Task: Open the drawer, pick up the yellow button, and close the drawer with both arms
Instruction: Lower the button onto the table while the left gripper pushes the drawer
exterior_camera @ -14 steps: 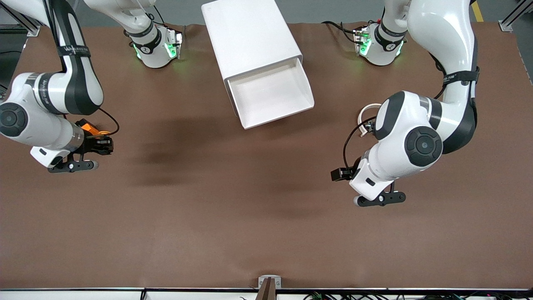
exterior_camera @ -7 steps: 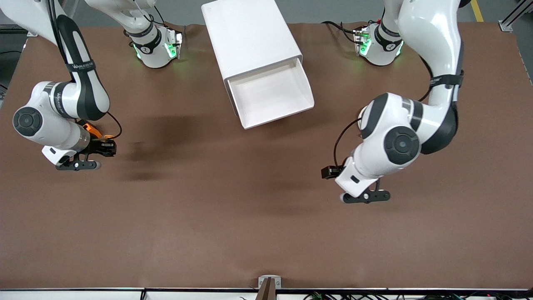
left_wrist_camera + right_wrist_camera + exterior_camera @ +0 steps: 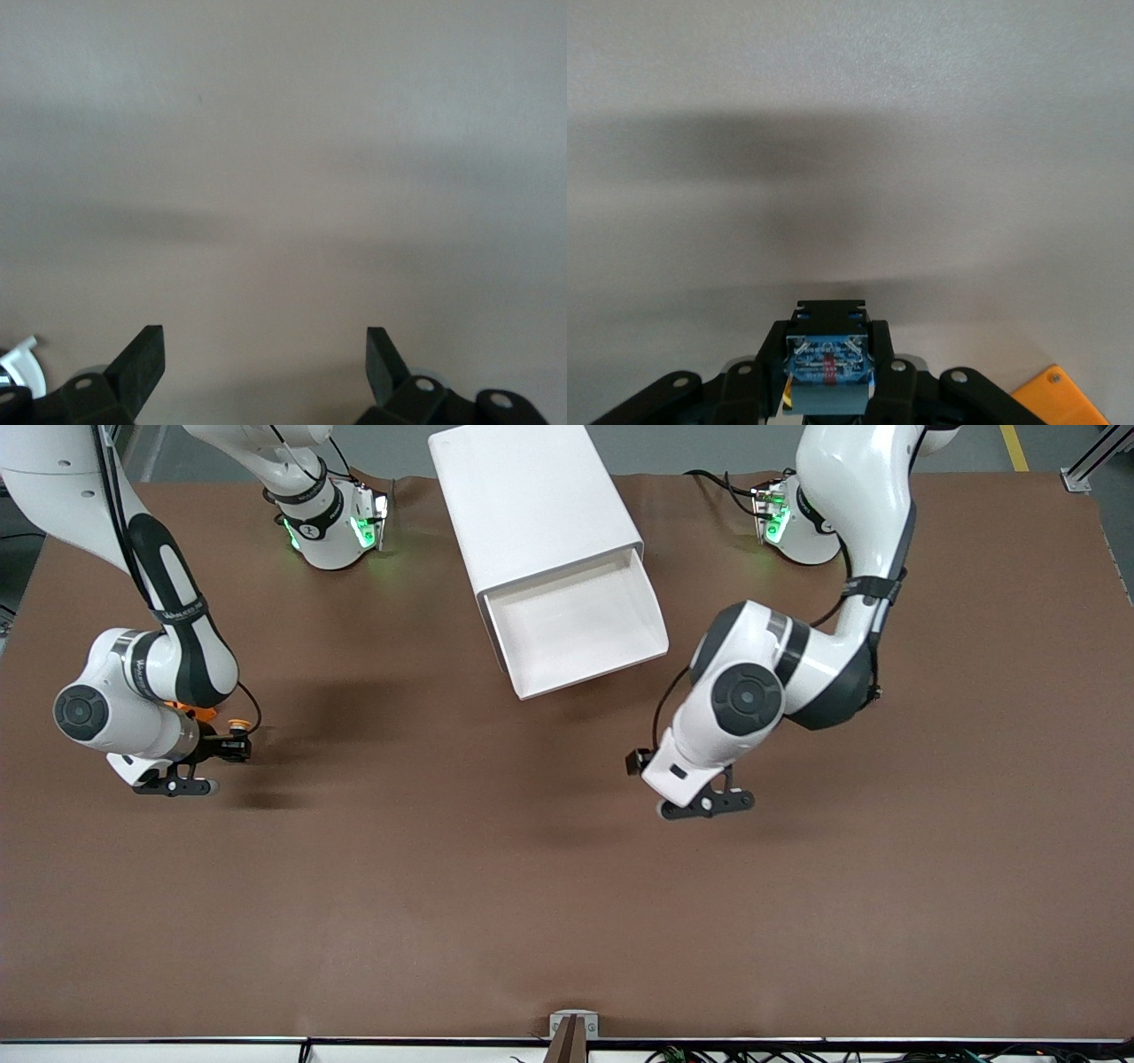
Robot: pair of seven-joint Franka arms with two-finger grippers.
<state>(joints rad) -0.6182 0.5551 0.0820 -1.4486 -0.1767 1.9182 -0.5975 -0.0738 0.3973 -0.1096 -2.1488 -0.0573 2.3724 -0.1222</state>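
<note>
A brown table (image 3: 496,886) fills the front view, with grey floor along the top edge. The white cabinet (image 3: 532,505) stands between the two arm bases, and its drawer (image 3: 576,624) is pulled out toward the camera, its tray showing only white inside. The right arm reaches down at its own end of the table. The right gripper (image 3: 232,746) hangs low over bare table there, and a small yellow-capped button (image 3: 236,725) shows at its tip, with an orange piece (image 3: 190,710) just beside it under the wrist. The left arm bends over the table nearer the camera than the drawer, and the left gripper (image 3: 709,802) is over bare table, well apart from the drawer.

In the left wrist view the left gripper (image 3: 264,363) has its jaws spread wide with nothing between them; below is plain table crossed by soft shadow.

In the right wrist view the right gripper (image 3: 828,376) has its jaws closed tight on the button (image 3: 827,367), seen as a black body with a blue and white labelled face. An orange corner (image 3: 1059,398) shows at the edge of the picture, above the shadowed table.
</note>
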